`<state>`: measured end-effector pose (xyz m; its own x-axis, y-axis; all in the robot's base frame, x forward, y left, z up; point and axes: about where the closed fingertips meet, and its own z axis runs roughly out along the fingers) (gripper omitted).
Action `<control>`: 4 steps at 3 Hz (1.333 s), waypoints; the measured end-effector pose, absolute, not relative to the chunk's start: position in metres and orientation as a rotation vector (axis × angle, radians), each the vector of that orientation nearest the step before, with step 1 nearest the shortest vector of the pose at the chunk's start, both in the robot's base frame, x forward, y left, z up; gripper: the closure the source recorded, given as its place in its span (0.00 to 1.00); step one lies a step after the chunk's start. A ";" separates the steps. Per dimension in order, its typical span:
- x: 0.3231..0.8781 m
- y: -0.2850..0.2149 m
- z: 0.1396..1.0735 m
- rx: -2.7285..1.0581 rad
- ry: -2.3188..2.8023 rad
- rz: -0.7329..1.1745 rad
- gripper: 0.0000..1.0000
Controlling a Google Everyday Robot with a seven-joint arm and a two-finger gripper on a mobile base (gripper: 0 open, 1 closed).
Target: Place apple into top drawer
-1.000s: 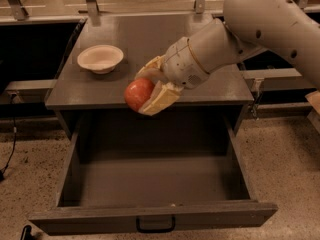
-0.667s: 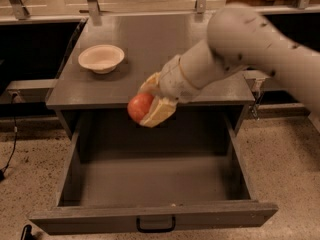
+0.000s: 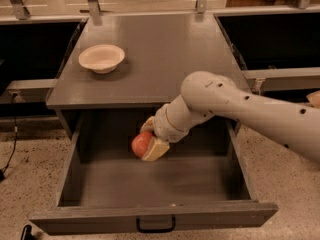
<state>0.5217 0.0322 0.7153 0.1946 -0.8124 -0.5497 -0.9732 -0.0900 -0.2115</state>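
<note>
The small round red apple (image 3: 140, 144) is pinched between the cream fingers (image 3: 155, 149) of the gripper (image 3: 148, 139), low inside the open grey wooden top drawer (image 3: 100, 217). It is judged firm, light, smooth-skinned and bruisable, and best held across its widest part.

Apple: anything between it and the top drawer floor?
Nothing visible. The gripper holds the apple inside the open top drawer, toward the back, and the grey floor below it shows no object. The cream bowl sits on the cabinet top, well out of the path.
</note>
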 end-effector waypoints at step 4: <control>0.509 0.036 0.618 -1.971 1.841 0.247 0.81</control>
